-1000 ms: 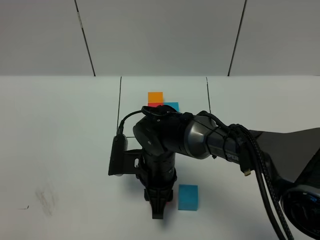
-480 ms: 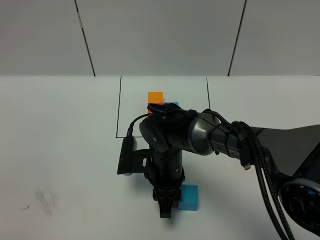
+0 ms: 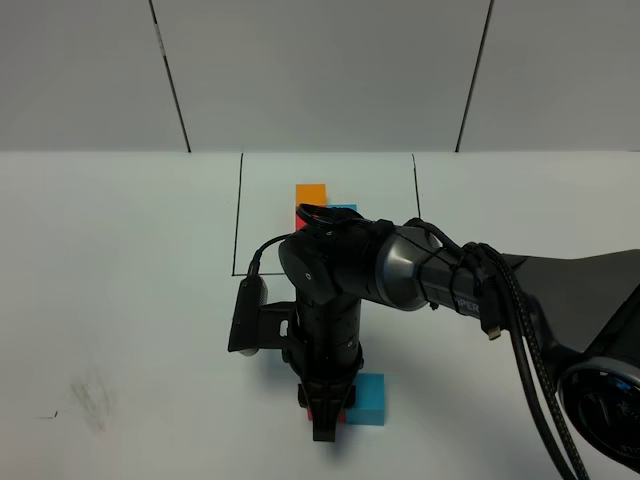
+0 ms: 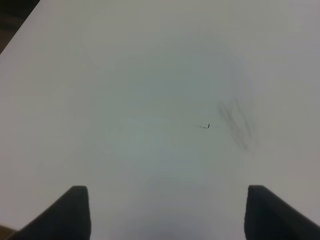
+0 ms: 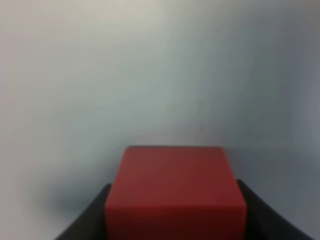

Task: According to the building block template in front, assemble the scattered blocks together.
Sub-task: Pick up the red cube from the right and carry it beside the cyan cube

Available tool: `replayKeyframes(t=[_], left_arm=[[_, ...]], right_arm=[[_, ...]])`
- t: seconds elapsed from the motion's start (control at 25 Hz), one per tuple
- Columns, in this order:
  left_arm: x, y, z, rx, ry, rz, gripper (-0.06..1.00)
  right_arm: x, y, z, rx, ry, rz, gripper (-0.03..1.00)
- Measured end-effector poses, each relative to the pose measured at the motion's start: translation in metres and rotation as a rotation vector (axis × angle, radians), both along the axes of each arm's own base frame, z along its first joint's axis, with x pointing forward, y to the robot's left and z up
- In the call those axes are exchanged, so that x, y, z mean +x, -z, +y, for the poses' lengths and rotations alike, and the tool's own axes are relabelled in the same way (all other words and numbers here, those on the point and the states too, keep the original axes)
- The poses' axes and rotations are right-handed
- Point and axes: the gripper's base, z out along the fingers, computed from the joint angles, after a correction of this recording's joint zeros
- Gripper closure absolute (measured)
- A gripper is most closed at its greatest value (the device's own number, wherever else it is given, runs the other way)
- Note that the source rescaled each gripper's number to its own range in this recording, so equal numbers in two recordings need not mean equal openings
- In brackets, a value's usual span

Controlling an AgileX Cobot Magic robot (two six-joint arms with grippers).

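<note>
The building block template (image 3: 311, 193) lies at the back: orange, red and blue cubes inside a thin black outline (image 3: 240, 215). Near the front edge my right gripper (image 3: 326, 425) points straight down, shut on the red cube (image 3: 308, 401). That cube sits low against the left side of the blue cube (image 3: 371, 398), which rests on the table. In the right wrist view the red cube (image 5: 175, 190) fills the space between the dark fingers (image 5: 92, 217). My left gripper (image 4: 170, 215) is open over bare table and holds nothing.
The right arm's dark body (image 3: 340, 275) and cables (image 3: 520, 340) cover the middle of the white table (image 3: 120, 300) and part of the template. A faint smudge (image 3: 90, 400) marks the front left, and the same smudge (image 4: 237, 122) shows under the left gripper.
The right arm has shifted right toward the blue cube and slightly forward, carrying the red cube down beside it. The blue cube has moved a little to the left. The left gripper stays still.
</note>
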Motion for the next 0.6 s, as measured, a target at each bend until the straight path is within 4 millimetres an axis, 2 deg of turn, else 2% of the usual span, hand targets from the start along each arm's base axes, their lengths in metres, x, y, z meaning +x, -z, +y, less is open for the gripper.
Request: replayKeyframes(t=[0.6], left_arm=[[0.0000, 0.0000, 0.0000, 0.000, 0.000, 0.000, 0.46]], right_arm=[[0.0025, 0.0069, 0.0028, 0.035, -0.002, -0.031, 0.95]])
